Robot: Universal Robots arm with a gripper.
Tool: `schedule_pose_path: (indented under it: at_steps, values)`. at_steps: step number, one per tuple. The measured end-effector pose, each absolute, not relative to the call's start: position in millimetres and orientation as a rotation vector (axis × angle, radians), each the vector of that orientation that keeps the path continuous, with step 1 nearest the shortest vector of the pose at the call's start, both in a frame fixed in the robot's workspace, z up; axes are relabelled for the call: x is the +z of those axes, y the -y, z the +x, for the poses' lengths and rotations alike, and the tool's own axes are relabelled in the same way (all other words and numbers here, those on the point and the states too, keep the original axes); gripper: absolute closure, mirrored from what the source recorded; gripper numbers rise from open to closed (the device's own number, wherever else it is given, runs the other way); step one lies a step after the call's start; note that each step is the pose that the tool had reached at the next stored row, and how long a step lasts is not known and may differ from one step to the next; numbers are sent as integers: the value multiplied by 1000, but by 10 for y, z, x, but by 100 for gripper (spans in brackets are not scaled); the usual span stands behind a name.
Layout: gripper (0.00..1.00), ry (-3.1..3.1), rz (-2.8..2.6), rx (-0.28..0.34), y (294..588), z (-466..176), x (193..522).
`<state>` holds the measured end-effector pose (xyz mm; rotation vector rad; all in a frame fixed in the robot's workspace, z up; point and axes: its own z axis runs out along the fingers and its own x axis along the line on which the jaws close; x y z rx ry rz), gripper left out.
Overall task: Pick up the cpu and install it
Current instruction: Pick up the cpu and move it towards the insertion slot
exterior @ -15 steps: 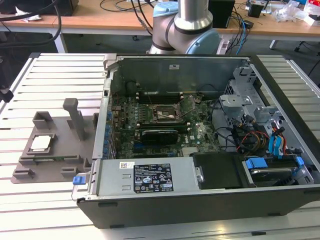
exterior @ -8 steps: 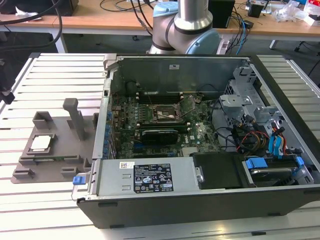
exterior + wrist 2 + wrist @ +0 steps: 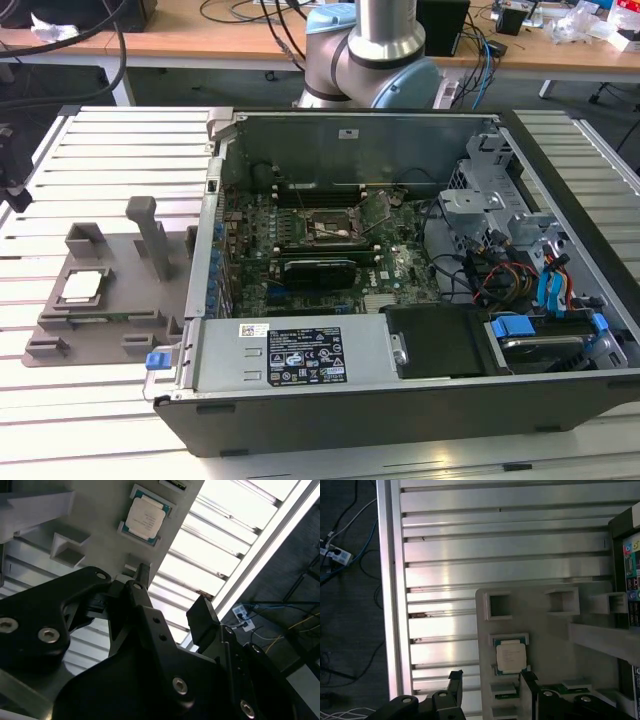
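Note:
The cpu [image 3: 82,286] is a small square chip with a silvery top, lying flat in a recess of the grey plastic tray [image 3: 115,318] on the exterior view's left. In both wrist views I look down on the cpu [image 3: 145,516] [image 3: 510,657] from well above. My gripper [image 3: 172,597] [image 3: 490,680] hangs over the tray's edge, apart from the chip, open with nothing between its black fingers [image 3: 141,577]. The motherboard's socket [image 3: 325,226] sits inside the open computer case [image 3: 400,390].
The tray carries upright posts [image 3: 152,232] and small pockets [image 3: 498,605] around the chip. A slatted metal table [image 3: 495,545] lies under everything. The arm's base [image 3: 375,55] stands behind the case. Cables [image 3: 500,270] and drive cages crowd the case's right side.

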<state>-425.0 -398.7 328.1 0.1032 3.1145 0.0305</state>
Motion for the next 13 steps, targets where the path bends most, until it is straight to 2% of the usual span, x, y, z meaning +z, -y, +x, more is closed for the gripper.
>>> schedule_pose_path:
  at_steps: [13]
  values:
    - [43,-3114,103,31,3987,-4250,3201]
